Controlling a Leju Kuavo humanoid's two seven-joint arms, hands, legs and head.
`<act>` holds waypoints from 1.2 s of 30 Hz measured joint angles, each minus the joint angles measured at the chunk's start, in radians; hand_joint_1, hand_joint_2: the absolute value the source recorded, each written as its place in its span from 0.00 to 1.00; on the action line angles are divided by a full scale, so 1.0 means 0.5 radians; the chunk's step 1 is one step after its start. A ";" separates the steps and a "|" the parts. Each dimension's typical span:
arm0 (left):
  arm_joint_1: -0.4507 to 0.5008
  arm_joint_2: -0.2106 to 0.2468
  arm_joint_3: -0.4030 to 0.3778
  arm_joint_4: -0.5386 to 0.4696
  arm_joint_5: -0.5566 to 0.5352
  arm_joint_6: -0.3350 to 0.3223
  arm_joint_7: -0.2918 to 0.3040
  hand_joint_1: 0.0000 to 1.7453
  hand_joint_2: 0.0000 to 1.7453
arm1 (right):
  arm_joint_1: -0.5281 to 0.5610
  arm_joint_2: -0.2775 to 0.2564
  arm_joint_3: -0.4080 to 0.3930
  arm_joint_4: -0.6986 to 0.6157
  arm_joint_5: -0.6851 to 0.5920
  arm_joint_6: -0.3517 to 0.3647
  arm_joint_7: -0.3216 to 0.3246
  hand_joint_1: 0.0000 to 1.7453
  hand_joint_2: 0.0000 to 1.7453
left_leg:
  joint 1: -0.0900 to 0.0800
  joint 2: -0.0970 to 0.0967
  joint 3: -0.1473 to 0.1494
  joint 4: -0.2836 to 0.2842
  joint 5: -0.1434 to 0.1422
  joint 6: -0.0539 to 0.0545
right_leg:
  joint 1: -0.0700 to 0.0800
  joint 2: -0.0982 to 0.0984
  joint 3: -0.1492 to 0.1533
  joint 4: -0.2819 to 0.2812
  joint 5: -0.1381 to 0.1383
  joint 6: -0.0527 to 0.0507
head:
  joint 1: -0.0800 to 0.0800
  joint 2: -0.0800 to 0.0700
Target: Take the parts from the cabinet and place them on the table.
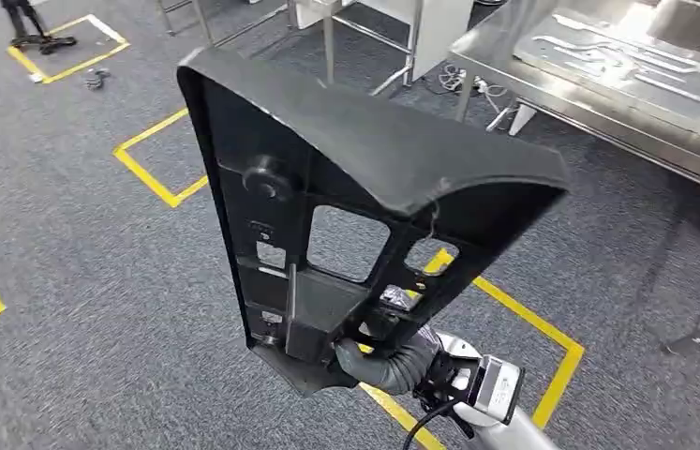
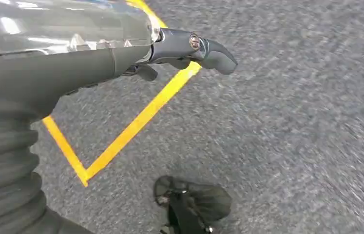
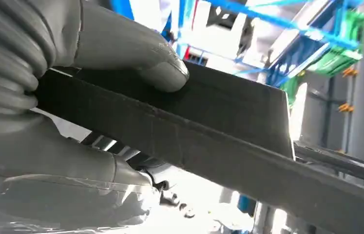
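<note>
Part: a big black plastic panel [image 1: 327, 187] with moulded ribs and several cut-out windows, held up in the air in front of the robot, tilted, its broad end uppermost.
Right hand: the right hand [image 1: 379, 356] grips the panel by its narrow lower end; in the right wrist view the grey thumb [image 3: 158, 73] presses flat on the panel's dark edge [image 3: 209, 126], with the rest of the hand on the other side of it.
Left hand: the left hand [image 2: 170, 51] hangs over the carpet with nothing in it, fingers lying fairly straight.
Surface: a shiny steel surface [image 1: 608, 103] stands off to the right, well apart from the panel, with a flat metal sheet [image 1: 627, 61] lying on it.
Floor: grey carpet [image 1: 74, 272] marked with yellow tape lines [image 1: 154, 173].
</note>
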 joint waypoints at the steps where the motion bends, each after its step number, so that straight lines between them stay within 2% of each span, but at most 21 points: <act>1: 0.003 0.009 -0.001 0.000 -0.001 -0.001 0.002 0.00 1.00 | 0.001 0.000 0.000 0.005 0.008 0.000 0.000 0.99 1.00 | 0.000 -0.082 0.070 -0.167 0.068 0.012 | -0.005 0.018 -0.005 0.005 -0.003 0.005 | 0.000 0.000; 2: 0.002 0.015 -0.001 0.000 -0.001 -0.001 0.012 0.00 1.00 | 0.000 0.000 0.000 0.010 0.015 0.000 0.001 0.99 1.00 | 0.006 -0.152 0.088 -0.223 0.041 0.023 | 0.008 0.036 -0.016 0.018 -0.007 0.015 | 0.001 0.000; 4: 0.002 0.024 -0.001 0.000 0.000 0.008 0.030 0.00 1.00 | 0.007 0.000 0.001 0.015 0.031 0.008 0.004 0.99 1.00 | -0.008 -0.122 0.092 -0.231 0.042 0.027 | -0.014 0.073 -0.035 0.014 0.005 0.042 | 0.001 0.000; 6: -0.002 0.036 -0.001 0.000 0.000 0.019 0.037 0.00 1.00 | 0.014 0.000 0.000 0.020 0.034 0.010 0.004 0.99 1.00 | -0.003 -0.086 0.102 -0.254 0.057 0.055 | -0.009 0.112 -0.035 0.000 0.016 0.073 | 0.002 0.000; 7: -0.007 0.040 0.000 0.000 0.000 0.026 0.044 0.00 1.00 | 0.018 -0.001 -0.002 0.021 0.035 0.010 0.004 0.99 1.00 | 0.005 -0.051 0.116 -0.276 0.070 0.069 | -0.009 0.045 -0.038 0.025 -0.006 0.078 | 0.000 0.000; 9: -0.002 0.062 0.006 0.001 0.000 0.027 0.052 0.00 1.00 | 0.010 -0.001 -0.003 0.024 0.037 0.011 0.004 0.99 1.00 | 0.003 -0.016 0.119 -0.285 0.072 0.089 | -0.002 -0.101 -0.151 0.249 -0.149 0.087 | 0.016 0.000; 11: 0.009 0.078 0.042 0.002 0.000 0.025 0.073 0.00 1.00 | 0.017 -0.002 -0.004 0.033 0.038 0.014 0.005 0.99 1.00 | -0.001 0.031 0.117 -0.283 0.068 0.092 | -0.008 -0.135 -0.309 0.565 -0.279 0.094 | 0.017 0.000; 12: 0.013 0.085 0.066 0.002 0.000 0.013 0.079 0.00 1.00 | 0.019 -0.003 -0.004 0.041 0.040 0.020 0.005 0.99 1.00 | -0.001 0.054 0.117 -0.282 0.066 0.091 | -0.010 -0.137 -0.347 0.639 -0.285 0.096 | 0.017 0.000; 14: 0.010 0.098 0.139 0.002 0.000 -0.021 0.079 0.00 1.00 | 0.018 -0.005 -0.004 0.056 0.044 0.031 0.007 0.99 1.00 | -0.001 0.093 0.121 -0.279 0.061 0.084 | -0.015 -0.144 -0.267 0.481 -0.163 0.095 | 0.017 0.000; 16: 0.009 0.099 0.202 0.002 0.000 -0.055 0.066 0.00 1.00 | 0.015 -0.005 -0.004 0.058 0.049 0.036 0.008 0.99 1.00 | -0.002 0.121 0.133 -0.274 0.049 0.071 | -0.013 -0.201 -0.048 0.096 0.001 0.081 | 0.018 0.000; 17: 0.009 0.102 0.222 0.002 0.000 -0.072 0.060 0.00 1.00 | 0.009 -0.005 -0.003 0.059 0.050 0.038 0.008 0.99 1.00 | -0.004 0.132 0.138 -0.273 0.045 0.063 | -0.002 -0.272 -0.001 -0.012 -0.019 0.071 | 0.018 0.000; 18: 0.009 0.105 0.239 0.002 0.000 -0.085 0.053 0.00 1.00 | 0.004 -0.005 -0.002 0.061 0.050 0.041 0.008 0.99 1.00 | -0.017 0.141 0.138 -0.272 0.041 0.053 | 0.013 -0.273 0.000 -0.001 -0.014 0.065 | 0.016 0.000; 22: 0.009 0.105 0.317 0.002 0.000 -0.129 0.047 0.00 1.00 | -0.011 -0.005 0.002 0.072 0.050 0.064 0.009 0.99 1.00 | -0.011 0.197 0.155 -0.275 0.025 0.000 | 0.006 -0.185 0.000 -0.023 0.004 0.018 | 0.015 0.000; 23: 0.006 0.105 0.324 0.002 -0.001 -0.135 0.047 0.00 1.00 | -0.015 -0.005 0.004 0.072 0.047 0.065 0.010 0.99 1.00 | 0.000 0.130 0.149 -0.238 -0.006 -0.008 | 0.000 -0.172 0.003 -0.027 0.007 0.009 | 0.014 0.000; 24: 0.007 0.105 0.335 0.002 -0.001 -0.143 0.044 0.00 1.00 | -0.026 -0.005 0.004 0.074 0.040 0.068 0.010 0.99 1.00 | 0.004 0.076 0.105 -0.142 -0.074 -0.011 | -0.002 -0.161 0.003 -0.027 0.008 0.000 | 0.011 0.000; 26: 0.014 0.105 0.349 0.002 -0.001 -0.149 0.042 0.00 1.00 | -0.032 -0.005 0.005 0.082 0.030 0.069 0.010 0.99 1.00 | 0.002 0.028 -0.060 0.205 -0.240 -0.021 | 0.002 -0.124 0.003 -0.027 0.007 -0.008 | 0.003 0.000; 28: 0.024 0.105 0.358 0.002 -0.001 -0.156 0.043 0.00 1.00 | -0.031 -0.005 0.005 0.095 0.027 0.069 0.010 0.99 1.00 | 0.001 0.024 -0.164 0.398 -0.270 -0.017 | 0.008 -0.081 0.003 -0.020 0.006 -0.010 | 0.003 -0.001; 30: 0.022 0.105 0.372 0.002 -0.001 -0.158 0.049 0.00 1.00 | -0.032 -0.005 0.007 0.101 0.022 0.069 0.010 0.99 1.00 | 0.001 0.020 -0.097 0.208 -0.116 -0.001 | 0.014 -0.034 0.005 -0.010 0.002 -0.012 | 0.002 0.000; 32: 0.021 0.108 0.378 0.002 -0.003 -0.156 0.049 0.00 1.00 | -0.034 -0.005 0.008 0.101 0.018 0.069 0.008 0.99 1.00 | 0.000 -0.056 0.073 -0.182 0.070 0.030 | 0.017 0.011 0.008 0.001 -0.005 -0.007 | 0.003 0.000; 33: 0.022 0.114 0.379 0.002 -0.003 -0.157 0.050 0.00 1.00 | -0.034 -0.005 0.008 0.102 0.017 0.069 0.007 0.99 1.00 | 0.000 -0.119 0.093 -0.215 0.029 0.038 | 0.021 0.023 -0.001 0.004 -0.005 0.002 | 0.005 0.000; 36: 0.014 0.111 0.379 0.002 -0.004 -0.166 0.047 0.00 1.00 | -0.034 -0.006 0.010 0.102 0.015 0.070 0.005 0.99 1.00 | -0.018 -0.078 0.100 -0.234 0.041 0.046 | 0.000 0.073 -0.015 0.001 0.005 0.042 | 0.003 0.000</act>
